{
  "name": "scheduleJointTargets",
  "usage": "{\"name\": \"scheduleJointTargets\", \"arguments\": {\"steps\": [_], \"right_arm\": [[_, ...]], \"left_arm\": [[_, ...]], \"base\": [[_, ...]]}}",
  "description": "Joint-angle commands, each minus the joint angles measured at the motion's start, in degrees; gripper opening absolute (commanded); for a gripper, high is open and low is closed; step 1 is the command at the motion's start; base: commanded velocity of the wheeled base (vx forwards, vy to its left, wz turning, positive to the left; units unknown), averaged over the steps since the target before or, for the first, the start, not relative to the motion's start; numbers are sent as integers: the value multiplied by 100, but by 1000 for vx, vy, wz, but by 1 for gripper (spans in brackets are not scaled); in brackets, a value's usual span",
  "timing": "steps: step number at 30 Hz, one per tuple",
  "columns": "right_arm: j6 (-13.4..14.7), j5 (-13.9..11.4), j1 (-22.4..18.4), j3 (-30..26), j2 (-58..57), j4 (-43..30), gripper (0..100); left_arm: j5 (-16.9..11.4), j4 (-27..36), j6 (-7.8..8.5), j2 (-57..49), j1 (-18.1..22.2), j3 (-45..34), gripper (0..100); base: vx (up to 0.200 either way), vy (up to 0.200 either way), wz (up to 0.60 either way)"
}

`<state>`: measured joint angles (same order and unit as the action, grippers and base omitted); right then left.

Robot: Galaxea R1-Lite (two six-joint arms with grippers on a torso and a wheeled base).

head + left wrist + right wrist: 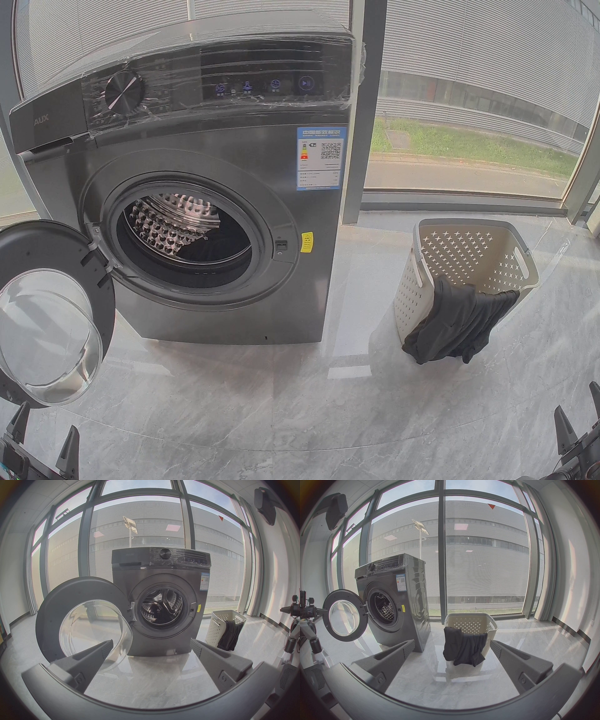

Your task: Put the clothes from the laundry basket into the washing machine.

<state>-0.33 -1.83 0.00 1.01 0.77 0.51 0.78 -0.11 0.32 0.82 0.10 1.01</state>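
Note:
A grey front-loading washing machine (206,187) stands on the floor with its round door (50,325) swung wide to the left, baring the steel drum (178,231). To its right sits a white perforated laundry basket (475,256) with a dark garment (459,322) draped over its front rim. My left gripper (40,434) is open at the lower left, well short of the machine (162,602). My right gripper (581,412) is open at the lower right, short of the basket (472,625) and the garment (464,647).
Glossy marble floor (312,406) lies open between the grippers, the machine and the basket. Tall windows and a window post (362,112) run right behind the machine and basket. The open door juts out toward my left arm.

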Motion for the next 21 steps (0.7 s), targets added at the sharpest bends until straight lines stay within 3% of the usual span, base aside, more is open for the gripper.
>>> {"name": "scheduleJointTargets", "arguments": {"steps": [1,3,12,21], "right_arm": [[-2,-2,0,-101,-77,2,100],[-2,-2,0,-101,-77,2,100],[-2,-2,0,-101,-77,2,100],[-2,-2,0,-101,-77,2,100]], "left_arm": [[10,-7,-32,-82,-1,-101,100],[10,-7,-32,-82,-1,-101,100],[45,-24,-137,-82,-10,-101,100],[45,-24,-146,-82,-10,-92,100]], "base": [[0,-200,0],[0,-200,0],[0,0,0],[200,0,0]]}}
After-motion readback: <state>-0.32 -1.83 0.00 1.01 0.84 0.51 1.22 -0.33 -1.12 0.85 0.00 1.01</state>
